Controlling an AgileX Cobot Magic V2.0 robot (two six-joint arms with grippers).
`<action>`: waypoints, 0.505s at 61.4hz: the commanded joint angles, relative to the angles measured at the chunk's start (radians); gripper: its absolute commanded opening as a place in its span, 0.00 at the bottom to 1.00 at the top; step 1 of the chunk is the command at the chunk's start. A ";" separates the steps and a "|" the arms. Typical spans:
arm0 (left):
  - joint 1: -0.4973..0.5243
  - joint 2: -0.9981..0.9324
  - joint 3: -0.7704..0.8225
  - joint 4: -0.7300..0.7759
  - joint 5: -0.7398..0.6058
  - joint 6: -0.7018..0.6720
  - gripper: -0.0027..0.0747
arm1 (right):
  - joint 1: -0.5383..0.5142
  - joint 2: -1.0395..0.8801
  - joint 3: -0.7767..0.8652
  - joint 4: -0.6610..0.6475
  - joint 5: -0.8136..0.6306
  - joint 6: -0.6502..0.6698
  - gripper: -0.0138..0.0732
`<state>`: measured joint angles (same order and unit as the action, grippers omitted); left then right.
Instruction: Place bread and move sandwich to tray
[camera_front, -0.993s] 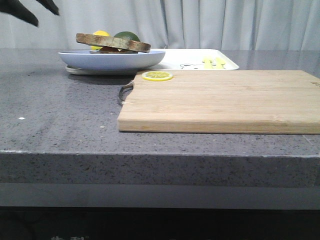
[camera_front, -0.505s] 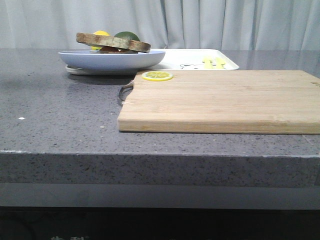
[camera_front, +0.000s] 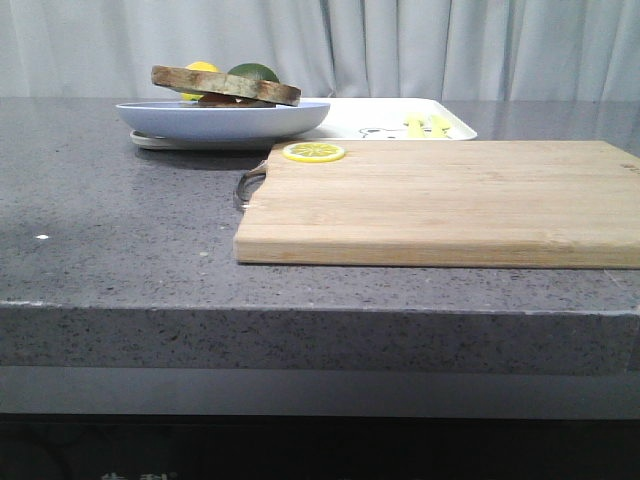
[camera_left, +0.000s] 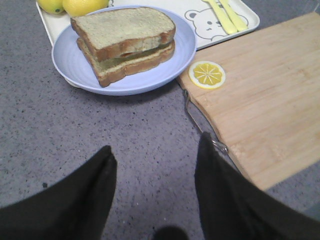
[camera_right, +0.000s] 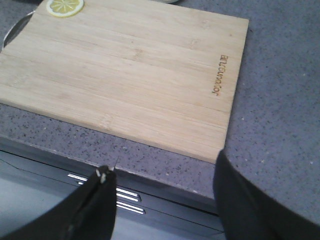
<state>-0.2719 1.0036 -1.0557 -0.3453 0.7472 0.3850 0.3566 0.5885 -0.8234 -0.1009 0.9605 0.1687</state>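
The sandwich (camera_front: 225, 85) (camera_left: 125, 47) lies on a round pale blue plate (camera_front: 220, 120) (camera_left: 70, 60), with the bread (camera_left: 122, 27) as its top slice. The plate rests partly on the white tray (camera_front: 380, 108) (camera_left: 252, 17) at the back of the counter. In the left wrist view my left gripper (camera_left: 156, 145) is open with nothing in it, above bare grey counter and short of the plate. My right gripper (camera_right: 164, 162) is open and holds nothing, over the counter's front edge by the cutting board's corner. Neither gripper shows in the front view.
A wooden cutting board (camera_front: 440, 200) (camera_right: 125, 70) fills the middle and right of the counter. A lemon slice (camera_front: 314, 152) (camera_left: 207, 74) lies at its far left corner, and its metal handle (camera_left: 200, 125) faces left. Yellow and green fruit (camera_left: 80, 5) sit on the tray behind the plate.
Two seconds ago the left gripper's dark fingers showed at the front view's top left; they have since left that view. The sandwich, plate and board have not moved.
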 joint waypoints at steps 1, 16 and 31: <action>-0.016 -0.099 0.043 0.005 -0.090 0.004 0.50 | -0.007 0.003 -0.030 -0.040 -0.037 0.000 0.68; -0.012 -0.320 0.212 0.065 -0.105 0.004 0.50 | -0.006 0.003 -0.029 -0.040 -0.034 -0.002 0.68; -0.012 -0.440 0.297 0.065 -0.109 0.004 0.50 | -0.006 0.003 -0.029 -0.039 -0.034 -0.020 0.68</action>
<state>-0.2763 0.5798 -0.7468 -0.2679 0.7180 0.3850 0.3566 0.5885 -0.8234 -0.1185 0.9814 0.1603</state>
